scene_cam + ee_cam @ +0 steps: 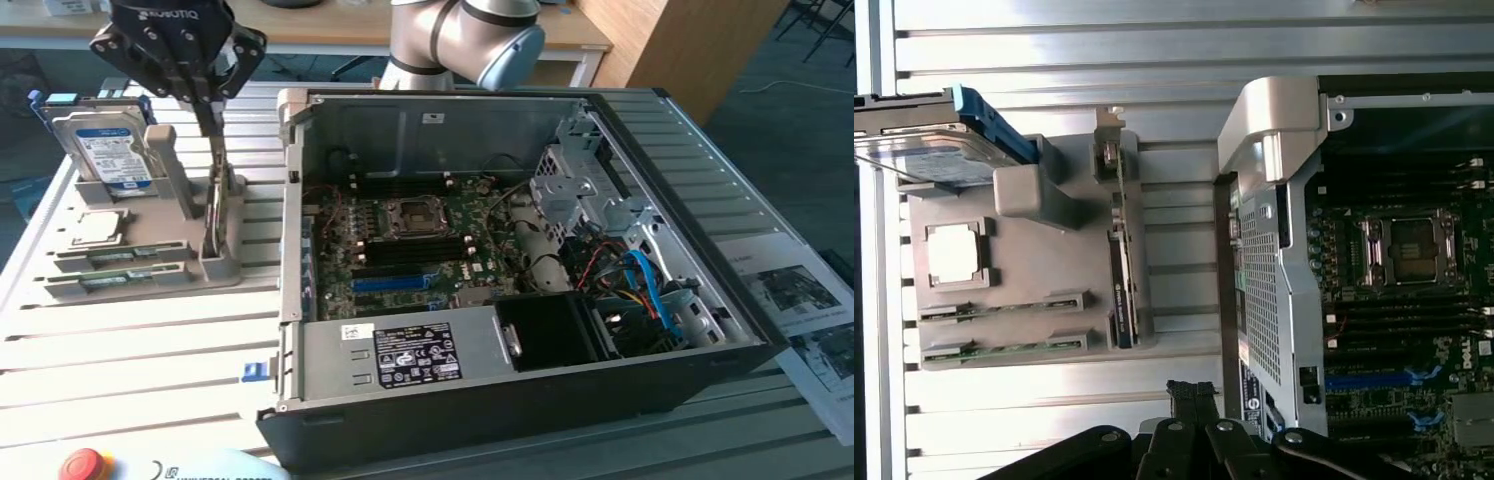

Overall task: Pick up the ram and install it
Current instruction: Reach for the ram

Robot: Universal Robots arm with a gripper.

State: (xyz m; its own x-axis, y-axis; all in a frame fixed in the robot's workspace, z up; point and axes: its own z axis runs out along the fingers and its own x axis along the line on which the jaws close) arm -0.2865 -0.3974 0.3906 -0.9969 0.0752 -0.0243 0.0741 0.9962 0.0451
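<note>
The ROBOTIQ-lettered gripper (1192,392) is hovering shut and empty near the tall card. The ram is standing edgewise along the grey holder (1024,270)'s edge.

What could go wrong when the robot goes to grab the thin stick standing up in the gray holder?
1. The gripper is shut; coming down like that, it might jab the ram on its thin edge, not grip it.
2. The hard drive stands nearby in the same holder and could get bumped.
3. The computer case is close; a carried ram might clip its wall.
</note>
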